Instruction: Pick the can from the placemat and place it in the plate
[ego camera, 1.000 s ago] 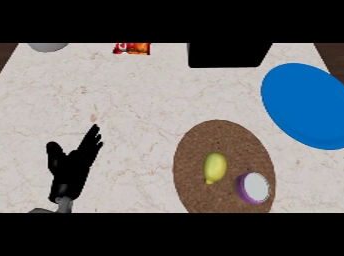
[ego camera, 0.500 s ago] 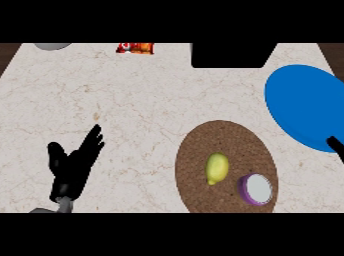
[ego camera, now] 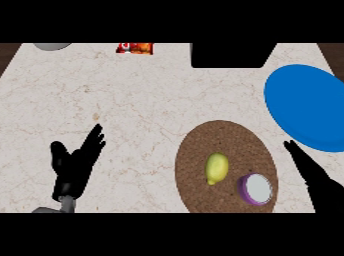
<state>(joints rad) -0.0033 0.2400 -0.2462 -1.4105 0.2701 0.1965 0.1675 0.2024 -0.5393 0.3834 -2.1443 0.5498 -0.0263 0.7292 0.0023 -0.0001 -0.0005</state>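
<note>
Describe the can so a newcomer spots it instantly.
Find the round brown placemat on the pale counter. Two things sit on it: the can is the purple-sided one with a white top, right of the yellow lemon.

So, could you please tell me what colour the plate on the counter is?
The plate is plain solid blue; the head view shows it best.

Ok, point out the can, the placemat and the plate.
can (ego camera: pixel 256 188): head view, on its white top.
placemat (ego camera: pixel 221 137): head view, on the bare brown surface near its far edge.
plate (ego camera: pixel 311 107): head view, on the middle of its blue face.
</note>
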